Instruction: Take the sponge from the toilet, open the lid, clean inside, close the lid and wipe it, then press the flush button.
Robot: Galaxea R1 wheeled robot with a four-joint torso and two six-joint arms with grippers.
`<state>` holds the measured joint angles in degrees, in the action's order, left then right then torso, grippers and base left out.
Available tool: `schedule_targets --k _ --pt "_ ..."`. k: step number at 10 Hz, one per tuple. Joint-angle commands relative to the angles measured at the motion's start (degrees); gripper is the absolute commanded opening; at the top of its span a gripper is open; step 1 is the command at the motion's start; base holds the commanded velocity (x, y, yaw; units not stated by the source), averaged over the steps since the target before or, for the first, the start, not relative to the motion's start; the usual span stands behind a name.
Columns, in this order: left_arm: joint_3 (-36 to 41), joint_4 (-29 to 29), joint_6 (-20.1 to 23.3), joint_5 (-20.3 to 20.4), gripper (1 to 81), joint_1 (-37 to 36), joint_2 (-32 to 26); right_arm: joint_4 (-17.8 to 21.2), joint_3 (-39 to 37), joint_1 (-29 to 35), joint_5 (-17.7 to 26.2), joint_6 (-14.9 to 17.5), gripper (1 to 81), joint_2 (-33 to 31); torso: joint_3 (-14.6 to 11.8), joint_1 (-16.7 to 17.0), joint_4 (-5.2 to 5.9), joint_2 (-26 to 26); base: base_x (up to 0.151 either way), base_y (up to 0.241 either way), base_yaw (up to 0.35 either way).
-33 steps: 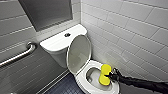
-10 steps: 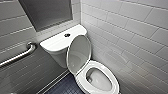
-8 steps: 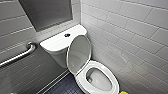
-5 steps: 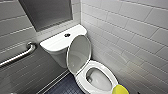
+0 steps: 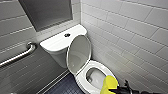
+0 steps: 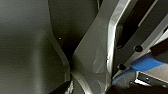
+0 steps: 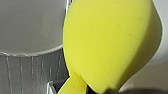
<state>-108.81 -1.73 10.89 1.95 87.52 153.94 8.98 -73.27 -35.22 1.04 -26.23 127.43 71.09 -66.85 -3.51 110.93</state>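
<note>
One yellow sponge (image 5: pixel 109 83) is clamped in my right gripper (image 5: pixel 112 88), hanging just over the front rim of the toilet (image 5: pixel 57 51). The open bowl looks plain white inside. The lid (image 5: pixel 79 53) stands raised against the tank, and the flush button (image 5: pixel 67 35) sits on the tank top. I cannot tell my left gripper's state.
</note>
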Motion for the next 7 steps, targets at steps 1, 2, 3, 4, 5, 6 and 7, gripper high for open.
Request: schedule_targets --k 1,2,3,4,5,6,7 --pt "1.5 0.06 0.45 -5.2 81.1 1.21 -0.3 1.39 -7.05 10.98 9.42 -0.13 1.0 4.18 0.0 0.0 0.0 0.0 0.0 0.0 0.0" --pt "1.41 0.06 0.45 -5.2 81.1 1.21 -0.39 1.39 -11.23 12.92 11.94 -0.22 1.0 7.48 0.0 0.0 0.0 0.0 0.0 0.0 0.0" --pt "1.23 -0.03 0.45 -5.2 81.1 1.21 -0.21 1.39 -14.79 14.85 13.55 -0.22 1.0 10.07 0.0 0.0 0.0 0.0 0.0 0.0 0.0" --pt "1.14 -0.03 0.45 -5.2 81.1 1.21 -0.21 1.21 -17.75 16.52 14.86 -0.22 1.0 12.59 0.0 0.0 0.0 0.0 0.0 0.0 0.0" --pt "0.88 -0.11 0.45 -5.2 81.1 1.21 -0.21 0.6 -20.06 18.2 15.31 -0.22 1.0 14.72 0.0 0.0 0.0 0.0 0.0 0.0 0.0" --pt "0.71 -0.2 0.45 -5.2 81.1 1.21 -0.12 0.51 -22.09 19.42 16.1 -0.22 1.0 16.31 0.0 0.0 0.0 0.0 0.0 0.0 0.0" --pt "0.62 -0.11 0.45 -5.2 81.1 1.21 -0.03 0.25 -24.79 20.66 17.41 -0.22 1.0 18.75 0.0 0.0 0.0 0.0 0.0 0.0 0.0"
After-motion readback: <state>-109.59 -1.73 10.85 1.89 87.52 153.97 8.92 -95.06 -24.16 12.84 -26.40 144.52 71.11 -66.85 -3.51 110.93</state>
